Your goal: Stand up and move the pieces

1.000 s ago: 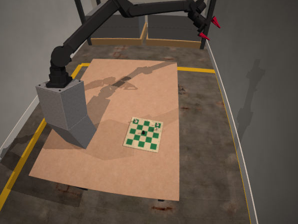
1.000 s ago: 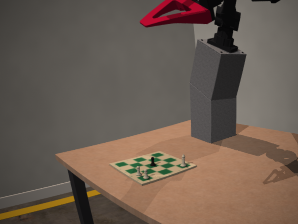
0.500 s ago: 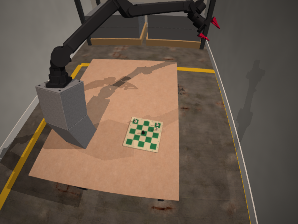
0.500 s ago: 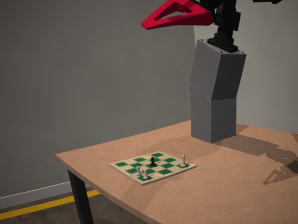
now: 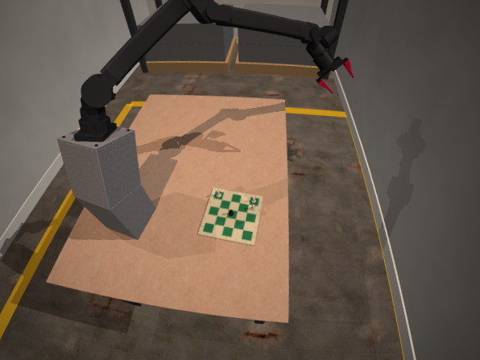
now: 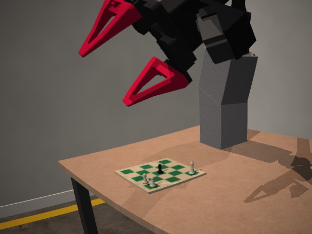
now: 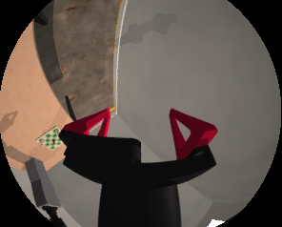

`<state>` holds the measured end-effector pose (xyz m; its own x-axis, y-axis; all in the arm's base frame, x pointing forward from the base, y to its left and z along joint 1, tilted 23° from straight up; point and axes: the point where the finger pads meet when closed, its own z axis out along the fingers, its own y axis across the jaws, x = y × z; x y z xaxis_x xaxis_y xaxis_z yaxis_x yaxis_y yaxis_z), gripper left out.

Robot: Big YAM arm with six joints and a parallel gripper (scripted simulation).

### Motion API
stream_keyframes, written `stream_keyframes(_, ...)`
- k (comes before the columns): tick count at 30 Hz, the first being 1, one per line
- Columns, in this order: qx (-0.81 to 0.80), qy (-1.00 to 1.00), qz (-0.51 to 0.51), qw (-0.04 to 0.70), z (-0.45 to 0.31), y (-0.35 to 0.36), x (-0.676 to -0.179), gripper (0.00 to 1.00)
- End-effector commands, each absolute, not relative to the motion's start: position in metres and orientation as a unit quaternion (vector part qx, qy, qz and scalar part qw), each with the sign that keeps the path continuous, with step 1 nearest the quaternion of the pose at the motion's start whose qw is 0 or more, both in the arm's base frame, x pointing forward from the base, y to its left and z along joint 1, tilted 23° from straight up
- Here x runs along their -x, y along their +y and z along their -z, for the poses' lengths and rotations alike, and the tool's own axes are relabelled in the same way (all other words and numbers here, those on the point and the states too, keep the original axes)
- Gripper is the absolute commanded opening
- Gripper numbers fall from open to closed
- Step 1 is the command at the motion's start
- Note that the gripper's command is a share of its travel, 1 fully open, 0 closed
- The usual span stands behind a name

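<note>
1. Gripper (image 5: 336,74) hangs high, beyond the far right edge of the table (image 5: 181,265), near the wall; red fingers (image 6: 110,25) spread wide, nothing between them.
2. Chessboard (image 5: 251,240) lies on the table, well apart from the gripper.
3. Black pawn (image 6: 159,168) stands upright near the board's middle.
4. White bishop (image 6: 192,167) stands upright at one corner; two white pawns (image 6: 148,180) stand side by side at another.
5. Edge letters too small to read.

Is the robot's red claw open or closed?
Open. The gripper has its two red fingers spread wide apart, with nothing between them.
</note>
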<state>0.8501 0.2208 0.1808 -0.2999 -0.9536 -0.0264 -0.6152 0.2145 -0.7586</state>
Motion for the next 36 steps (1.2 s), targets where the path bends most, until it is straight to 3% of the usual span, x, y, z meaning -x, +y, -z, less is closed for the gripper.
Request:
stream_keyframes(1, 0.464, 0.774, 0.323, 0.284, -0.202, 0.16, -0.859, 1.0)
stream_keyframes(3, 0.463, 0.79, 0.302, 0.266, -0.151, 0.15, -0.857, 1.0)
stream_keyframes(12, 0.395, 0.854, 0.21, 0.266, -0.076, 0.091, -0.821, 1.0)
stream_keyframes(16, 0.343, 0.894, 0.145, 0.249, -0.011, 0.056, -0.782, 1.0)
stream_keyframes(22, 0.259, 0.939, 0.056, 0.218, 0.065, 0.017, -0.71, 1.0)
stream_keyframes(25, 0.191, 0.963, -0.006, 0.191, 0.109, -0.003, -0.648, 1.0)
stream_keyframes(29, 0.168, 0.968, -0.025, 0.182, 0.121, -0.008, -0.627, 1.0)
stream_keyframes(36, 0.031, 0.983, -0.131, 0.125, 0.17, -0.021, -0.501, 1.0)
